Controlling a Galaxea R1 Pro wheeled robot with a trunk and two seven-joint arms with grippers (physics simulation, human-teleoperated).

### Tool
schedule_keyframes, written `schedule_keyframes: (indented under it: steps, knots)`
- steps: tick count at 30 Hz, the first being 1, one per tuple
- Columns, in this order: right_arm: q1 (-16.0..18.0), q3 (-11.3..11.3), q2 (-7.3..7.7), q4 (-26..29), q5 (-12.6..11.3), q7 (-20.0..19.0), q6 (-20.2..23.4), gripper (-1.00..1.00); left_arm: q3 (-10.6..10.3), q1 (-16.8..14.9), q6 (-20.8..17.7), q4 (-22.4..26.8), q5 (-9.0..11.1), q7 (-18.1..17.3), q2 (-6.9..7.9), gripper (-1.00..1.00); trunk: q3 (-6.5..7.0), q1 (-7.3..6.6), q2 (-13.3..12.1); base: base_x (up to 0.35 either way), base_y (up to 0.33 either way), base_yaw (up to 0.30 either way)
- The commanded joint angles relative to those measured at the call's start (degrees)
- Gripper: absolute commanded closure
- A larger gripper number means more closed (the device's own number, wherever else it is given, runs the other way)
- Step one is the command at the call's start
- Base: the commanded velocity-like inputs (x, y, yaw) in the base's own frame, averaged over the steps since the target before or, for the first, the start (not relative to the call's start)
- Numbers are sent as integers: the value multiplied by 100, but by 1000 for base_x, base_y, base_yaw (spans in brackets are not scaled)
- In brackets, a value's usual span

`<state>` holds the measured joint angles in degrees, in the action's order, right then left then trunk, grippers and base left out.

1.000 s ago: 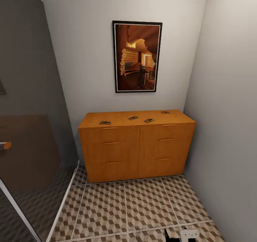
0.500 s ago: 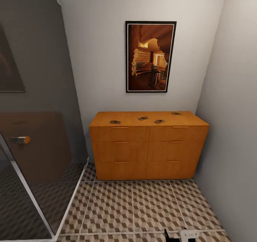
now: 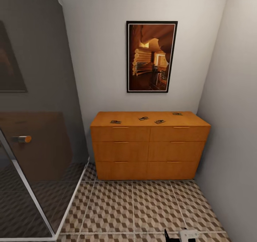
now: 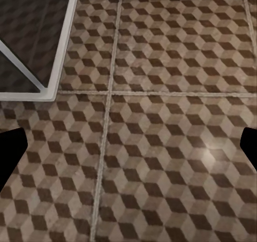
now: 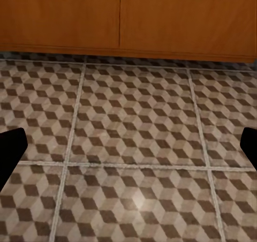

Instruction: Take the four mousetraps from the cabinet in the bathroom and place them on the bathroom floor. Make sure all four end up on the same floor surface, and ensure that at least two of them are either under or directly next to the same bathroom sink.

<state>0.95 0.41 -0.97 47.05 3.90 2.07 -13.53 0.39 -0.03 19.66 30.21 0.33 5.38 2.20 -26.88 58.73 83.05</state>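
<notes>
The orange-brown cabinet [image 3: 150, 145] stands against the far wall, its drawers closed. Several small mousetraps lie on its top: one at the left [image 3: 115, 122], two near the middle [image 3: 143, 118] [image 3: 159, 121] and one at the back right [image 3: 177, 113]. The cube-patterned bathroom floor [image 3: 142, 210] stretches between me and the cabinet. My left gripper [image 4: 128, 153] is open over bare floor tiles. My right gripper [image 5: 128, 148] is open too, low above the tiles, facing the cabinet's base [image 5: 123, 17]. The bathroom sink is out of view.
A dark glass shower screen [image 3: 35, 128] with a white frame and a round handle [image 3: 21, 139] fills the left side; its frame corner [image 4: 53, 87] lies close to my left gripper. A framed picture [image 3: 151, 56] hangs above the cabinet. A grey wall [image 3: 235, 128] closes the right side.
The head camera has turned, so the cabinet and picture sit further right in the view than a second ago. The mousetraps have not moved on the cabinet.
</notes>
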Motion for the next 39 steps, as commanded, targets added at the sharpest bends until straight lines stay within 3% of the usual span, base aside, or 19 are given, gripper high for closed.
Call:
schedule_keyframes:
  steps: [1,21,39]
  knots:
    - [3,3,0,-3,41,22,-12,-100,-4,-1,12,3,3,16,0,-100,-5,0,3,5,-101,2]
    - [3,3,0,-3,40,22,-12,-100,-4,-4,12,2,3,16,0,-100,-5,0,3,73,-124,0]
    - [7,3,0,-3,41,22,-15,-100,-4,-3,12,2,3,16,0,-100,-5,0,3,147,-38,0]
